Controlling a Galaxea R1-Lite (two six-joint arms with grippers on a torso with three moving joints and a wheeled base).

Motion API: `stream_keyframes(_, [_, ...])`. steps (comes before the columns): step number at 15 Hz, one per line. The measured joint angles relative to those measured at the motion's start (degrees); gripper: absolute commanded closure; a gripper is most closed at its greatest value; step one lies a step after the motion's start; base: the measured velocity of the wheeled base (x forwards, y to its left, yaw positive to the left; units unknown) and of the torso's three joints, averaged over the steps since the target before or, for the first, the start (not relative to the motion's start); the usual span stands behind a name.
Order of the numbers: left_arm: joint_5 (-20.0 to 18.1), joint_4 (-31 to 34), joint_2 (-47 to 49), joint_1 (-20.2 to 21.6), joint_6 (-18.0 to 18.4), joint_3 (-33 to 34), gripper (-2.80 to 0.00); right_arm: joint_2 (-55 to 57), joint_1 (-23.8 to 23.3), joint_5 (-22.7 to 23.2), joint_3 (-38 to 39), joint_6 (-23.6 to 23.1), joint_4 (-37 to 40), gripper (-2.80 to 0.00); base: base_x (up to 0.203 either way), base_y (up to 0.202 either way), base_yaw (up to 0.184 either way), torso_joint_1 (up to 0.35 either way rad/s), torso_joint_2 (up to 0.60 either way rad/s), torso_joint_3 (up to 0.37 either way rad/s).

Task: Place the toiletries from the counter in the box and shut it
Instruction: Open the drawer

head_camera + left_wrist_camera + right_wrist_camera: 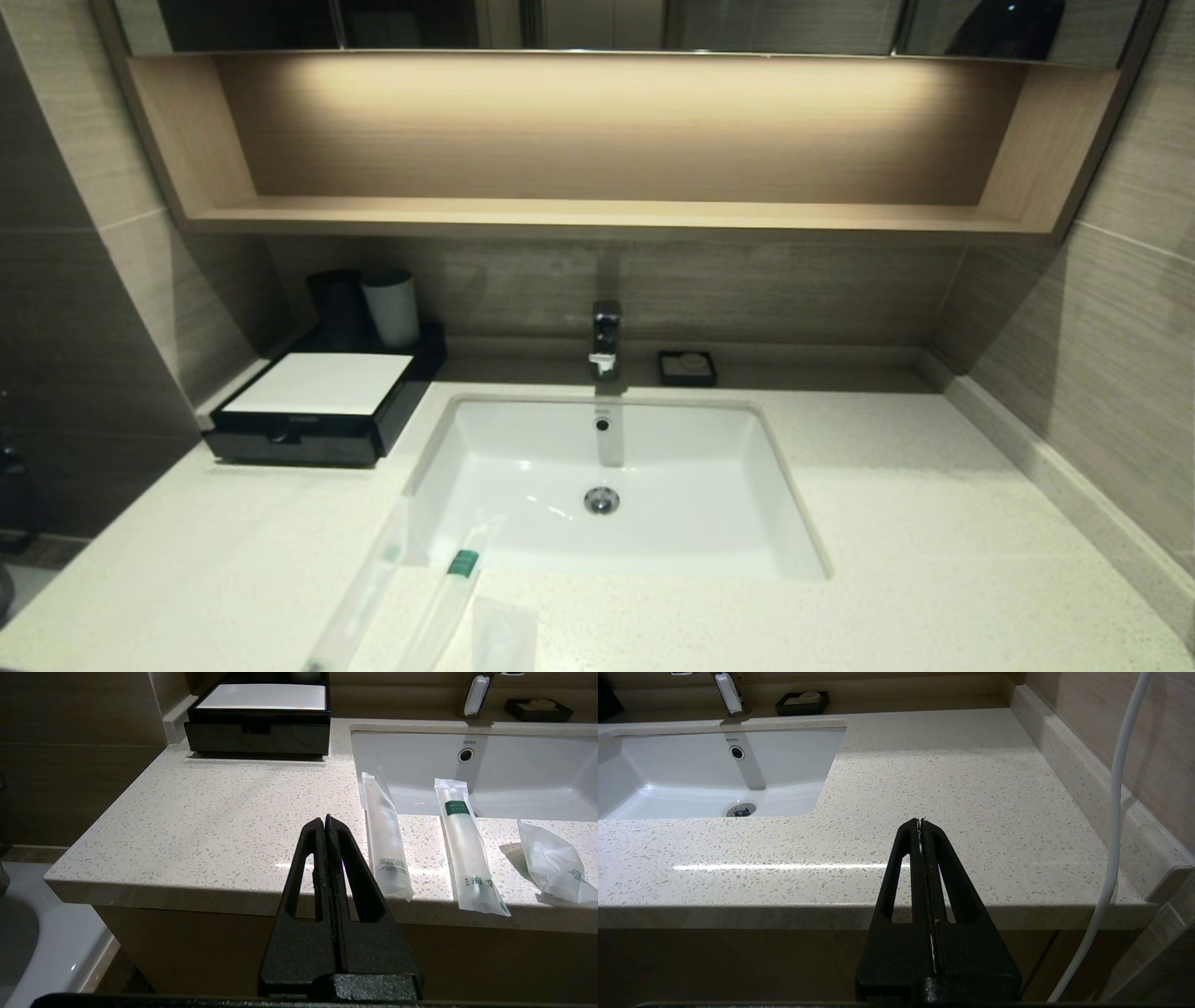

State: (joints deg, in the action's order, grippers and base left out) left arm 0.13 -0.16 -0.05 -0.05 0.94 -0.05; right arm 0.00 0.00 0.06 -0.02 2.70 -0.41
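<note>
Nearest of all, at the front edge of the cream-white speckled stone counter (pixel 224 812), the left gripper (pixel 325 820) hangs with its black claw pressed together and empty, just off the lip. Taking the white sunken basin (pixel 616 467) as the landmark: at its back left stands the low black box with the white top panel (pixel 260 696), its notched front drawer (pixel 257 737) pushed in. Along the basin's front rim lie the toiletries: a slim clear sachet with white contents (pixel 384 835), beside it a longer clear sachet with a green-tipped item (pixel 462 844), their far ends overhanging the basin, then a small crinkly clear packet (pixel 553 865). Past the basin's right side, the right gripper (pixel 920 821) waits over bare stone, its claw together too, holding nothing.

Nothing looks started yet. I'd judge the drawer must come out first, by the notch, before any sachet is lifted. The left arm is the nearer one.
</note>
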Motion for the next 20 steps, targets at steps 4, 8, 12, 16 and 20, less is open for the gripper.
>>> stream_keyframes(4, [0.2, 0.4, 0.0, 0.0, 0.1, 0.0, 0.0, 0.0, 0.0, 0.0, 0.0, 0.0, 0.0, 0.0, 0.0, 0.0, 0.0, 0.0, 0.0, 0.0])
stream_keyframes(8, [-0.3, 1.6, 0.0, 0.0, 0.1, -3.3, 0.0, 0.0, 0.0, 0.0, 0.0, 0.0, 0.0, 0.0, 0.0, 0.0, 0.0, 0.0, 0.0, 0.0])
stream_keyframes(12, [-1.2, 6.8, 0.0, 0.0, 0.2, -11.1, 0.0, 0.0, 0.0, 0.0, 0.0, 0.0, 0.0, 0.0, 0.0, 0.0, 0.0, 0.0, 0.0, 0.0])
stream_keyframes(16, [-1.0, 12.6, 0.2, 0.0, 0.2, -19.2, 0.0, 0.0, 0.0, 0.0, 0.0, -0.1, 0.0, 0.0, 0.0, 0.0, 0.0, 0.0, 0.0, 0.0])
stream_keyframes(20, [1.2, 17.5, 0.8, 0.0, 0.2, -25.5, 0.0, 0.0, 0.0, 0.0, 0.0, -0.1, 0.0, 0.0, 0.0, 0.0, 0.0, 0.0, 0.0, 0.0])
